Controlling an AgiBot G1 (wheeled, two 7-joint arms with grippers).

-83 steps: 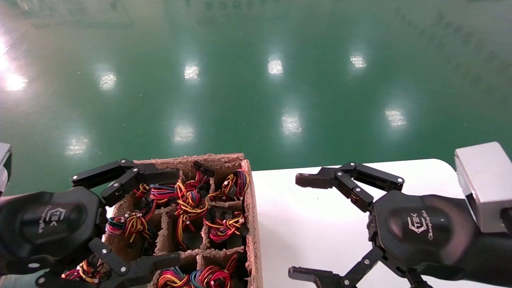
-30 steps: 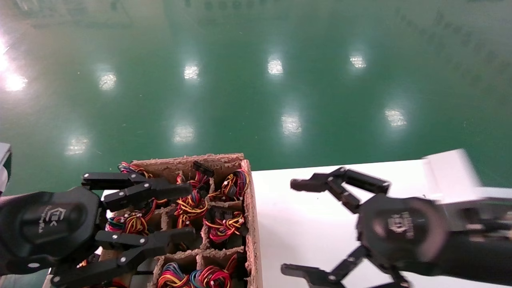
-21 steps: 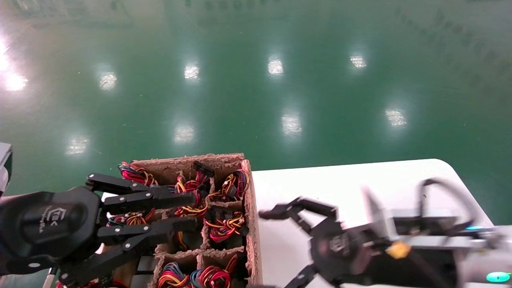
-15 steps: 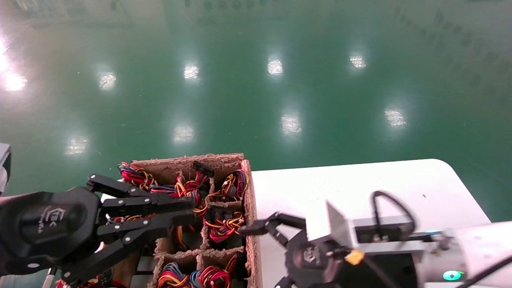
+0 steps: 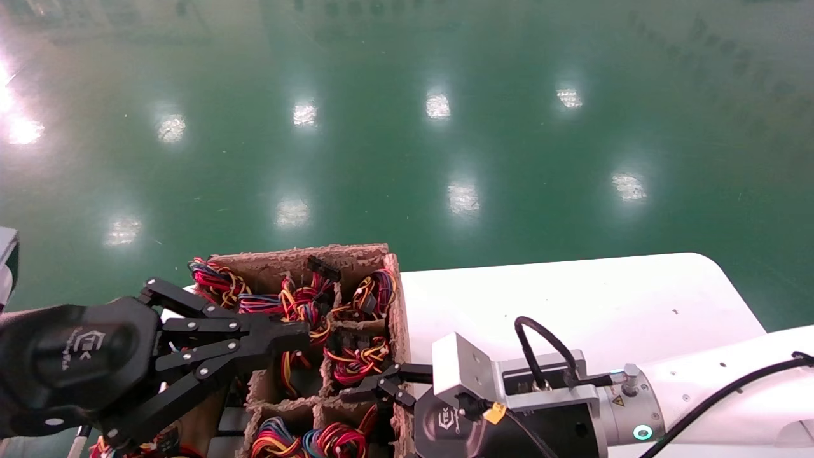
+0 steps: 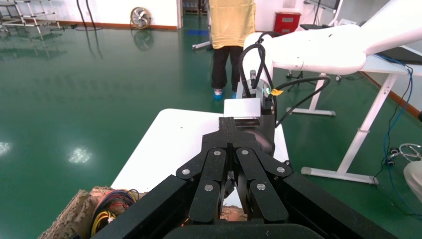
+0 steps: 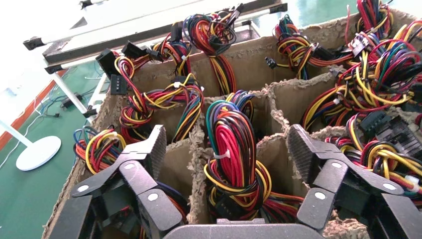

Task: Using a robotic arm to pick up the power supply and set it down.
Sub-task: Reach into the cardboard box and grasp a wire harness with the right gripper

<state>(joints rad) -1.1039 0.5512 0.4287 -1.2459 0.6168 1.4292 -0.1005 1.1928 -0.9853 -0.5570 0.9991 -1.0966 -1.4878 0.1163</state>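
Presently the right gripper (image 5: pixel 367 388) reaches from the white surface (image 5: pixel 572 292) over the right wall of the brown pulp carton (image 5: pixel 397 305), its jaws spread wide apart. In the right wrist view its two ribbed fingers (image 7: pixel 154 144) straddle one carton compartment holding a tied wire bundle (image 7: pixel 234 149) of red, yellow, black and blue leads; the fingers stand clear of the bundle on either side, not touching it. The power supply body itself cannot be made out: only wiring and black connectors show in each compartment.

The left gripper (image 5: pixel 299 334) hangs over the left part of the carton, above the wire-filled cells, with its jaws brought together and nothing visible between them; the left wrist view shows the linkage fingers (image 6: pixel 230 134) meeting at the tips.

The right arm's silver wrist block (image 5: pixel 464 362) sits just right of the carton wall. A green floor (image 5: pixel 407 127) lies beyond the surface.
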